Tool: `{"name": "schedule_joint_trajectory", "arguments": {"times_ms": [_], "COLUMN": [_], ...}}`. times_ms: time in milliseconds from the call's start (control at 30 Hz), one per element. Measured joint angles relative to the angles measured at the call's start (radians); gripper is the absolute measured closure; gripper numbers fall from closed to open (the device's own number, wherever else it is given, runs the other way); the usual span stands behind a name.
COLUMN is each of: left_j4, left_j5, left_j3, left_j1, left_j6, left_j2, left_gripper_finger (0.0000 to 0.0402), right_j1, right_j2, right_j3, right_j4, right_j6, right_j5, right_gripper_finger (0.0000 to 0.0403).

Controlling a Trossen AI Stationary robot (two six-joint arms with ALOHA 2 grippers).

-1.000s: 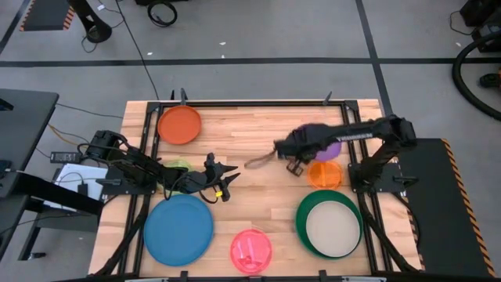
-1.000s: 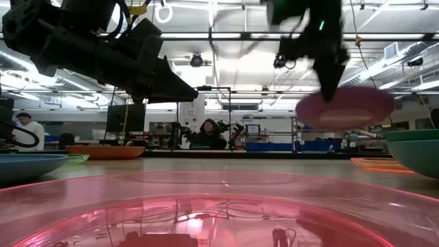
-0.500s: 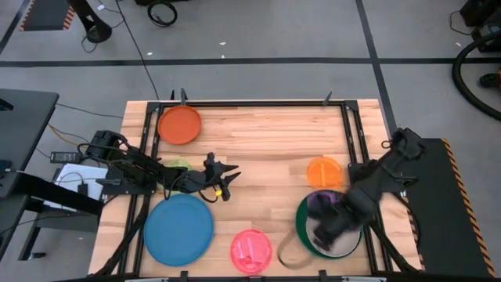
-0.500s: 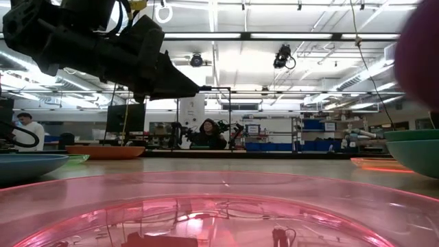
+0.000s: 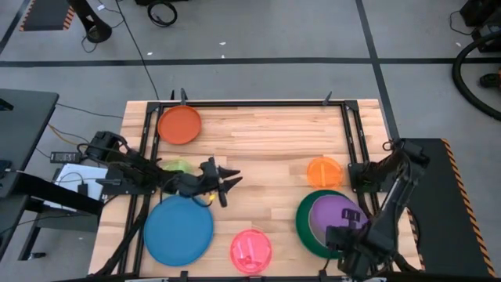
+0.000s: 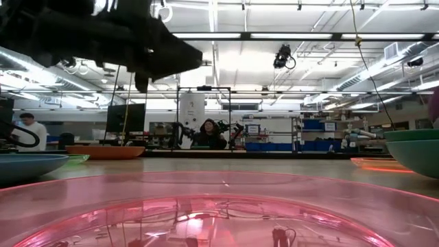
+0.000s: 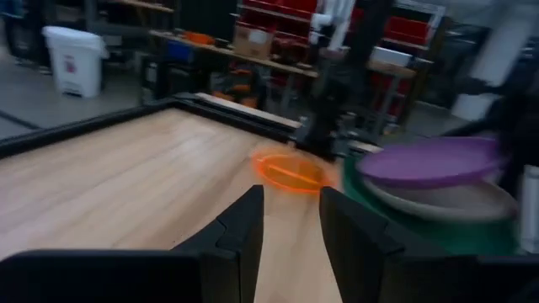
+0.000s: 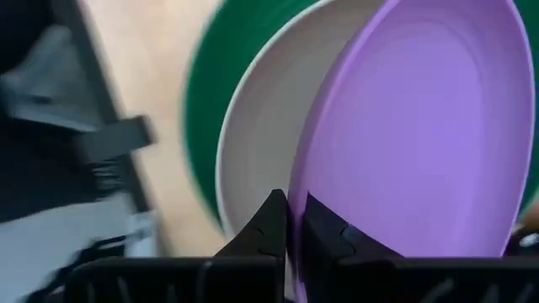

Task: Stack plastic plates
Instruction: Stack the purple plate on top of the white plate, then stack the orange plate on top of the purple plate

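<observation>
My right gripper point(image 8: 293, 220) is at the table's near right, shut on the purple plate point(image 5: 335, 211), which is above the cream plate point(image 8: 261, 143) inside the dark green plate point(image 5: 304, 215). My left gripper point(image 5: 229, 188) hovers open above the table's middle left, past the blue plate point(image 5: 178, 229), and touches nothing. The lime plate point(image 5: 177, 166) lies partly under the left arm. The red-orange plate point(image 5: 180, 124), the small orange plate point(image 5: 324, 171) and the pink plate point(image 5: 251, 251) rest flat on the table. No teal plate shows. My right gripper pinches the purple plate's rim point(image 8: 303, 189) on its near side between the two fingers, which come from the table's near right. The plate sits tilted over the cream plate point(image 7: 438, 200). Whether its far part touches the cream plate, I cannot tell.
Bare wood lies in the table's middle and far right point(image 5: 266, 133). A dark frame rail point(image 5: 352, 133) runs along the table's edges. People sit at benches in the room beyond the table point(image 6: 206, 134).
My right gripper has carried the purple plate from above the small orange plate toward the near edge, over the dark green and cream plates. My left gripper has shifted slightly toward the near edge.
</observation>
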Motion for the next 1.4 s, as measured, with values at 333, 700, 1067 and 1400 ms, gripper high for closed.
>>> {"name": "schedule_joint_trajectory", "arguments": {"times_ms": [333,700,1067,1400], "left_j4": [0.022,0.017,0.012,-0.028], "left_j5": [0.0,-0.003,-0.003,-0.003], "left_j3": [0.0,0.0,0.0,0.0], "left_j1": [-0.125,-0.161,-0.171,-0.228], "left_j6": [-0.03,-0.056,-0.196,-0.259], "left_j2": [0.0,0.0,0.0,0.001], "left_gripper_finger": [0.0278,0.0278,0.0278,0.0278], "right_j1": [-0.005,-0.027,-0.237,-0.292], "right_j2": [0.148,0.08,-0.15,-0.192], "right_j3": [-0.006,-0.005,-0.256,-0.712], "right_j4": [0.091,0.048,0.066,0.871], "right_j6": [-0.146,-0.131,-0.164,-0.124], "right_j5": [-0.057,-0.111,0.501,0.769], "right_gripper_finger": [0.033,0.0248,0.0191,0.0212]}}
